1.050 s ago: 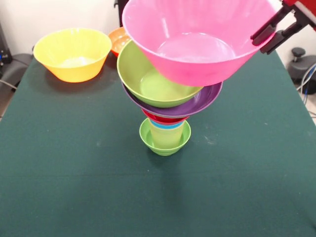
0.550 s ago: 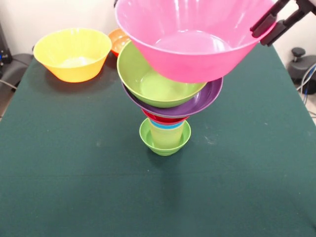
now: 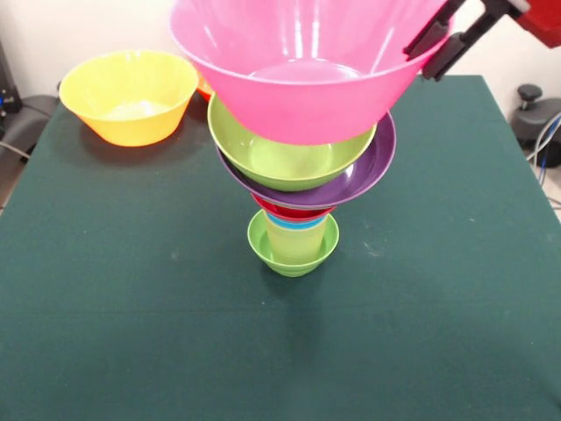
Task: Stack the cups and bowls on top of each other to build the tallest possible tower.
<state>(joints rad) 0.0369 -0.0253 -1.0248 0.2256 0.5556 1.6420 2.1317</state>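
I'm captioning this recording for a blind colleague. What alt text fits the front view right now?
The robot's hand grips the rim of a large pink bowl and holds it over a tower on a green table: green bowl, purple bowl, red bowl and cups nested in a small lime-green bowl. A yellow bowl sits apart on the table.

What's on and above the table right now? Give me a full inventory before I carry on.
Pink bowl: one, large, held above the tower by its rim.
Green bowl: one, large, top of the tower, inside the purple bowl.
Purple bowl: one, wide, under the green bowl.
Red piece: one, just under the purple bowl; bowl or cup unclear.
Blue rim: one, thin band below the red.
Pale yellow cup: one, standing in the lime-green bowl.
Lime-green bowl: one, small, tower base.
Yellow bowl: one, large, far left.
Orange bowl: one, mostly hidden behind the pink bowl.
Table: dark green.
Gripper: black jaws shut on the pink bowl's rim.
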